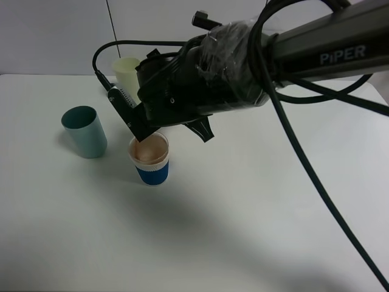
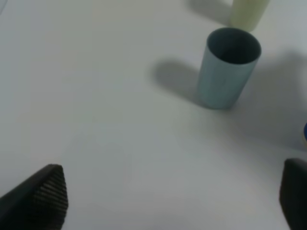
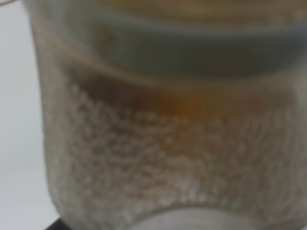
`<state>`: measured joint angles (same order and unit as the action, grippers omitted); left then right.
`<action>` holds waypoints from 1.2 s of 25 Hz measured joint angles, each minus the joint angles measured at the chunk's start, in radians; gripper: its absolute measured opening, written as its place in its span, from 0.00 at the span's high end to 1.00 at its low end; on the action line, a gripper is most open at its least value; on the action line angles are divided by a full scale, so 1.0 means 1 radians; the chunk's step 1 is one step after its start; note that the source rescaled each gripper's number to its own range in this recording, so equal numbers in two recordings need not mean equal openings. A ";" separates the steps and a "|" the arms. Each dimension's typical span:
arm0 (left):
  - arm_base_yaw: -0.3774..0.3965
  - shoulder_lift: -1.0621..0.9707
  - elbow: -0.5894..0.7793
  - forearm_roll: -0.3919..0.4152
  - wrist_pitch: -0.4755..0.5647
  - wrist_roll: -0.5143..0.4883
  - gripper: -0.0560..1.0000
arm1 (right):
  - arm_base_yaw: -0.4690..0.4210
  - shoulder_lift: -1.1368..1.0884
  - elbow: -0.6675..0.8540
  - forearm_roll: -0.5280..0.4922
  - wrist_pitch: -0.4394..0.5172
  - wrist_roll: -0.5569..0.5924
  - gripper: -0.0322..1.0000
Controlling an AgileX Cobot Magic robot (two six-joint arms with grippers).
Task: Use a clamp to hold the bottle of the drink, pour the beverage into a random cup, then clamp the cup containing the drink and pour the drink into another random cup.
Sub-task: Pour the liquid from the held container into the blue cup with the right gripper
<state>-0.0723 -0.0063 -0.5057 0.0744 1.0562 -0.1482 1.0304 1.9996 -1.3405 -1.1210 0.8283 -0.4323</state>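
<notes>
My right gripper [image 1: 141, 129] reaches in from the right and hangs just over the cup containing the drink [image 1: 152, 165], a short blue-sleeved paper cup. It is shut on the bottle of the drink [image 3: 163, 158], whose translucent, frothy wall fills the right wrist view. A brown tint of the beverage [image 3: 177, 103] shows inside the bottle. From the high camera the bottle is almost wholly hidden behind the gripper. The teal tumbler [image 1: 85, 131] [image 2: 228, 67] stands upright to the left of the blue cup. My left gripper [image 2: 172, 191] is open over bare table, short of the tumbler.
A pale yellow-green tumbler [image 1: 126, 72] [image 2: 247, 12] stands behind the right gripper, partly covered by it. The right arm and its black cables [image 1: 304, 164] cross the right half of the white table [image 1: 243, 231].
</notes>
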 joint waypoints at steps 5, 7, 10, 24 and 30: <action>0.000 0.000 0.000 0.000 0.000 0.000 0.32 | 0.000 0.000 0.000 -0.007 0.012 0.000 0.97; 0.000 0.000 0.000 0.000 0.000 0.000 0.32 | 0.001 0.000 0.000 -0.011 0.019 0.000 0.97; 0.000 0.000 0.000 0.000 0.000 0.000 0.32 | 0.003 0.000 0.000 -0.016 0.022 0.000 0.97; 0.000 0.000 0.000 0.000 0.000 0.000 0.32 | 0.020 0.000 0.000 -0.043 0.060 -0.019 0.97; 0.000 0.000 0.000 0.000 0.000 0.000 0.32 | 0.029 0.000 0.000 -0.046 0.068 -0.020 0.97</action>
<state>-0.0723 -0.0063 -0.5057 0.0744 1.0562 -0.1482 1.0594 1.9996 -1.3405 -1.1670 0.8962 -0.4526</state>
